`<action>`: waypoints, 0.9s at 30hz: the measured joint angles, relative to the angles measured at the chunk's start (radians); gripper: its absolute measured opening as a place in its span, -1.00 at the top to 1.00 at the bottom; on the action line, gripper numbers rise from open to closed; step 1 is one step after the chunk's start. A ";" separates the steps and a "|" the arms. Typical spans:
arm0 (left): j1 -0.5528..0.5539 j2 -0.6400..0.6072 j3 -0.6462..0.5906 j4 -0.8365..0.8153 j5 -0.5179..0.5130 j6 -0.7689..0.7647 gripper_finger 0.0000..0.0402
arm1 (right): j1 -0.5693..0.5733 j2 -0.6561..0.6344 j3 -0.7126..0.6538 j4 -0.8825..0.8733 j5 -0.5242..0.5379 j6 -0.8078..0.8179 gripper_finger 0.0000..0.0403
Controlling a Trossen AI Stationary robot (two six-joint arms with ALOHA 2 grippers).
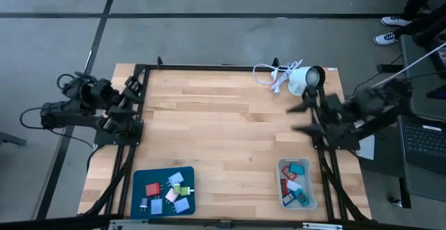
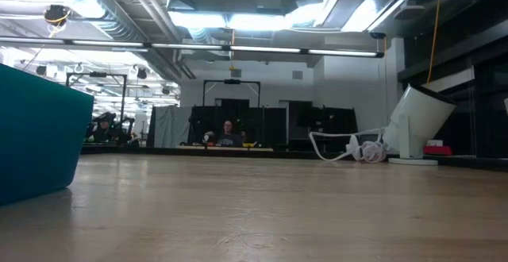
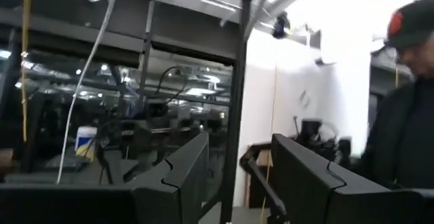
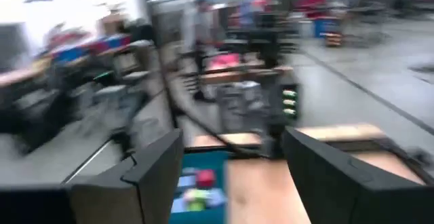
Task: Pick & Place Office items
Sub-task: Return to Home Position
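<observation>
Left hand (image 3: 239, 157) and right hand (image 4: 234, 142) are held spread at counter (image 1: 230, 132) edges. Office items (image 1: 167, 189) are seen in tray (image 1: 143, 175) and bin (image 1: 280, 181).

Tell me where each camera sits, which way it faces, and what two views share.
High view: overhead, looking straight down on the light wooden table; dark left arm at its left edge, right arm at its right.
Low view: at tabletop height, facing across to the white desk lamp and the room; no arm shows.
Left wrist view: faces the room and a dark-capped person; open left claw shows.
Right wrist view: faces the table and flat blue tray; open right claw shows.
Shared: high and low both show the lamp.
</observation>
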 joint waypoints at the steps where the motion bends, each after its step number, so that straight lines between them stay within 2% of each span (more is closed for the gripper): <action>1: -0.002 -0.037 -0.033 -0.002 -0.016 -0.028 0.22 | -0.003 -0.049 -0.059 0.026 0.031 0.001 -0.28; 5: -0.008 -0.145 -0.154 -0.016 -0.073 -0.071 0.22 | 0.002 -0.230 -0.252 0.054 0.156 0.053 -0.28; 9: -0.008 -0.234 -0.230 -0.014 -0.125 -0.032 0.22 | -0.001 -0.356 -0.426 0.089 0.258 0.139 -0.28; 13: -0.008 -0.323 -0.301 -0.038 -0.132 -0.036 0.22 | 0.001 -0.439 -0.573 0.168 0.261 0.210 -0.28; 16: -0.008 -0.322 -0.372 -0.032 -0.109 -0.096 0.22 | 0.000 -0.474 -0.679 0.207 0.287 0.285 -0.28; 21: -0.010 -0.314 -0.549 0.201 -0.097 -0.153 0.22 | -0.005 -0.508 -0.836 0.341 0.288 0.342 -0.28; 23: -0.011 -0.316 -0.632 0.342 -0.102 -0.151 0.22 | -0.010 -0.512 -0.899 0.397 0.281 0.367 -0.27; 27: -0.011 -0.306 -0.638 0.187 -0.218 -0.177 0.22 | -0.020 -0.514 -1.013 0.482 0.263 0.418 -0.27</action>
